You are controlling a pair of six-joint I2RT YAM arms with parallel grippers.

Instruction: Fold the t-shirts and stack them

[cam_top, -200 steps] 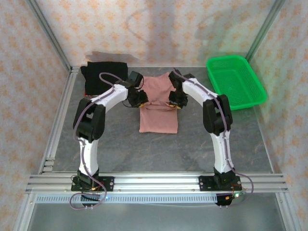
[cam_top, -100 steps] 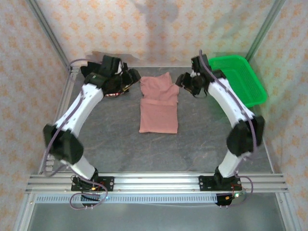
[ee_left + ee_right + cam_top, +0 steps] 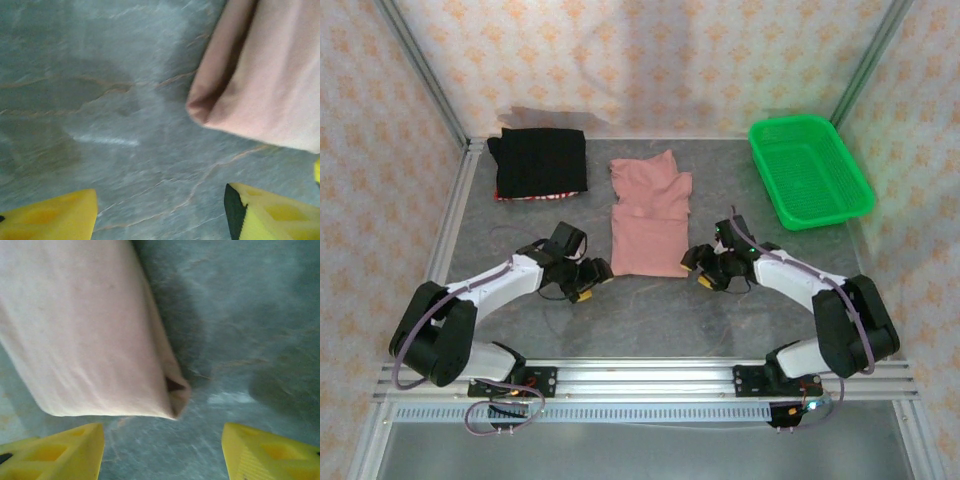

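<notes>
- The surface (image 3: 650,310) carries both shirts and a green basket (image 3: 810,170), which sits at upper right.
- The pink shirt (image 3: 650,225) lies mid-frame as a long narrow strip. Its top end is rumpled and its bottom hem points toward the lower edge.
- The black shirt (image 3: 542,162) sits folded at upper left, well apart from the pink one.
- The left end effector (image 3: 592,280) is low, just beside the strip's lower-left corner, with jaws wide and nothing held. Its wrist view shows that corner ahead of the fingers.
- The right end effector (image 3: 700,268) mirrors it at the lower-right corner, also wide and holding nothing.
- The step in hand looks like the pink shirt's crosswise fold. Next, both likely need to pinch their corners, then lift and carry the hem up-frame evenly.
</notes>
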